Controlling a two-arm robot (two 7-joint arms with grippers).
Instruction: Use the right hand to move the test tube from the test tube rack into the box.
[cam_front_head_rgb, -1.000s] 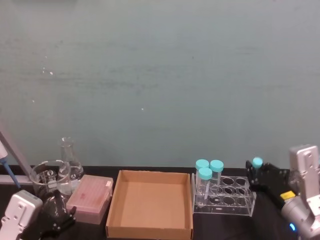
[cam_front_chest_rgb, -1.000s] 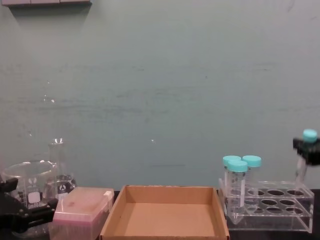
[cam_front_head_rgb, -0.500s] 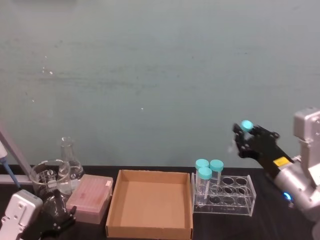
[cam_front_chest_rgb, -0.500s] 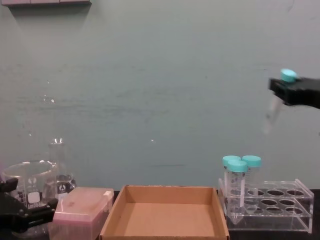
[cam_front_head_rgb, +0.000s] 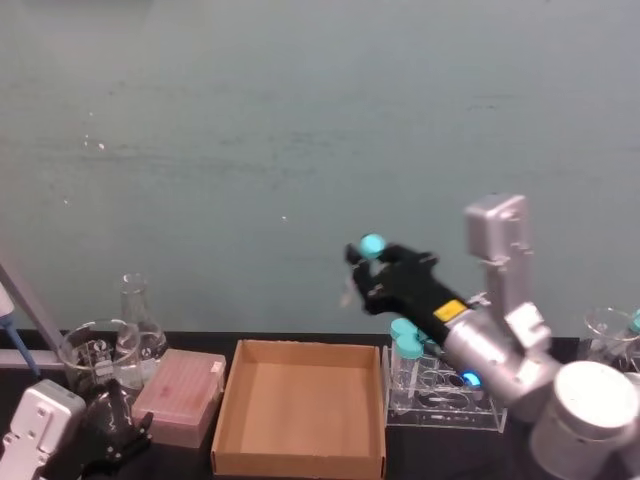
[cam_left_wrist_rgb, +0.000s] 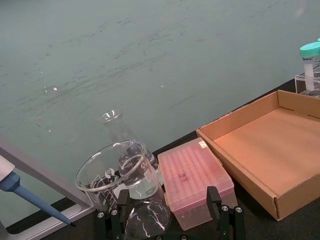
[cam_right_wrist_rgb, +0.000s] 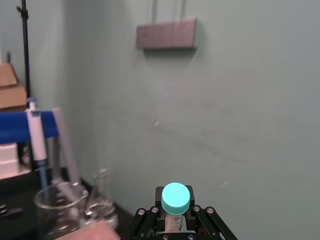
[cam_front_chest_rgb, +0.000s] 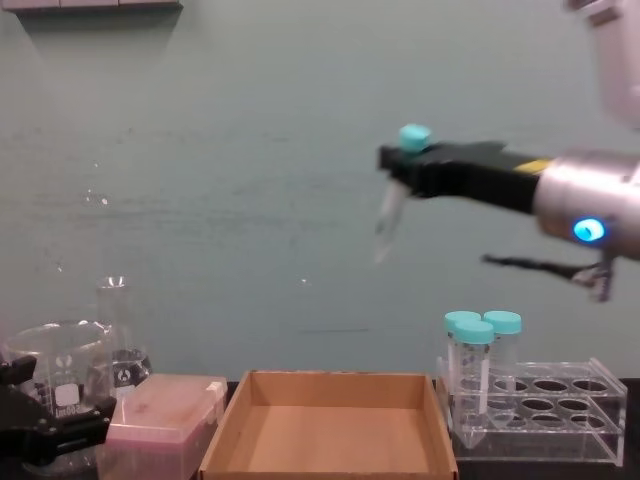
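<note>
While right hand grips test tube over box, capped tubes beside.

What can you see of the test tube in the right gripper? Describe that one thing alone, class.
The test tube is slim and clear, likely plastic, with a teal screw cap and a tapered tip; print shows under the cap in the right wrist view. The right gripper clamps it just below the cap, and nothing else touches it. It hangs tilted, tip down and toward the robot's left, high in the air over the box.
</note>
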